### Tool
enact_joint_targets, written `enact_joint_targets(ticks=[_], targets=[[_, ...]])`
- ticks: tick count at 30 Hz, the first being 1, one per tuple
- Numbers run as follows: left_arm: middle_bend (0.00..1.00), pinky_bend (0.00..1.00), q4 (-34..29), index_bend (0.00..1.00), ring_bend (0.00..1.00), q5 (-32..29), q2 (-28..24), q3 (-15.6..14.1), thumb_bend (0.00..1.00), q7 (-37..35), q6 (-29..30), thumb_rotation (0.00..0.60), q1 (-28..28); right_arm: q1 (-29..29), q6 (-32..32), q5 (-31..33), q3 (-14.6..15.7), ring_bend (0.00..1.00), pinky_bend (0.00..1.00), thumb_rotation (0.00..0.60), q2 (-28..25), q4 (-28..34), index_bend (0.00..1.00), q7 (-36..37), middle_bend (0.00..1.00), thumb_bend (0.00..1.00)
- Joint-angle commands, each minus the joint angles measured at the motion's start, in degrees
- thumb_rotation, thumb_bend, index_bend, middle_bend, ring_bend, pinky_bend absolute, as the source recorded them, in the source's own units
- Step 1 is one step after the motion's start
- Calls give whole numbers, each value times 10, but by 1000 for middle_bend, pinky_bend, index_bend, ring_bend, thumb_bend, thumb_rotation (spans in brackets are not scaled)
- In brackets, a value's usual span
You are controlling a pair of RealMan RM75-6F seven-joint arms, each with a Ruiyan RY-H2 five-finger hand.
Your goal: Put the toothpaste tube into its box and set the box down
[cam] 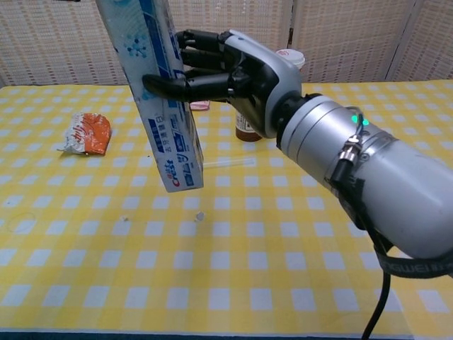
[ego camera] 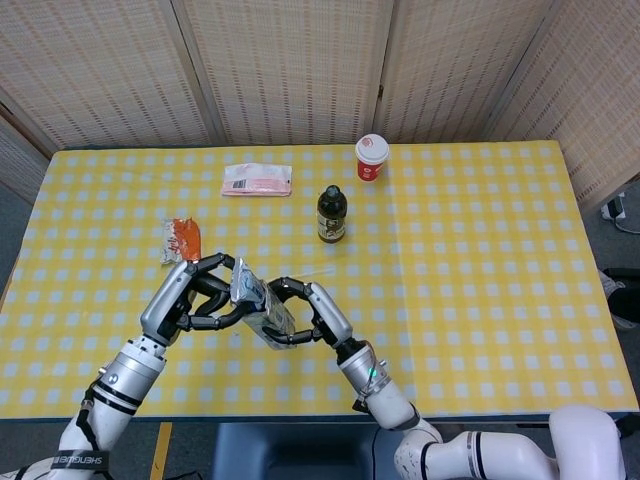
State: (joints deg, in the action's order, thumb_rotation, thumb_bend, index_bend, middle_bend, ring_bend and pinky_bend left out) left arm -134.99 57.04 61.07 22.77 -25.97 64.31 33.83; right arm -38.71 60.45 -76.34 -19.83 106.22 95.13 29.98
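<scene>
Right hand [cam: 233, 67] grips the box [cam: 157, 99], holding it raised and nearly upright above the table [cam: 297, 241]. Left hand [ego camera: 196, 295] holds the toothpaste tube at the box's upper end [ego camera: 245, 285]; the tube's flat end sticks out of the box.

Yellow-and-white checked tablecloth [ego camera: 480, 250] covers the table; dark brown bottle [ego camera: 331, 214] with a black cap stands upright near its middle, taken as landmark. Red-and-white paper cup [ego camera: 371, 157] with a white lid stands just behind and right of the bottle; pink flat packet [ego camera: 257, 179] lies behind and left of it. Crumpled orange snack wrapper [ego camera: 181, 238] lies well left of the bottle, slightly nearer the front edge; a thin clear straw [cam: 226, 163] lies just in front of the bottle.
</scene>
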Motion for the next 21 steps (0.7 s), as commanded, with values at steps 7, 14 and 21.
enact_joint_targets(ticks=[7, 14, 21], targets=[[1000, 1000, 0, 60, 1000, 11, 10, -6, 298, 15, 1, 600, 0, 0, -3, 5, 6, 416, 421, 600, -5, 2, 485, 1, 420, 302], [1000, 1000, 0, 0, 1000, 20, 8, -7, 204, 17, -2, 600, -4, -1, -2, 6, 9, 415, 421, 600, -6, 3, 485, 4, 420, 302], [1000, 1000, 10, 0, 1000, 55, 20, -14, 201, 66, 42, 600, -14, 3, 6, 0, 17, 416, 421, 600, -12, 5, 485, -4, 420, 302]])
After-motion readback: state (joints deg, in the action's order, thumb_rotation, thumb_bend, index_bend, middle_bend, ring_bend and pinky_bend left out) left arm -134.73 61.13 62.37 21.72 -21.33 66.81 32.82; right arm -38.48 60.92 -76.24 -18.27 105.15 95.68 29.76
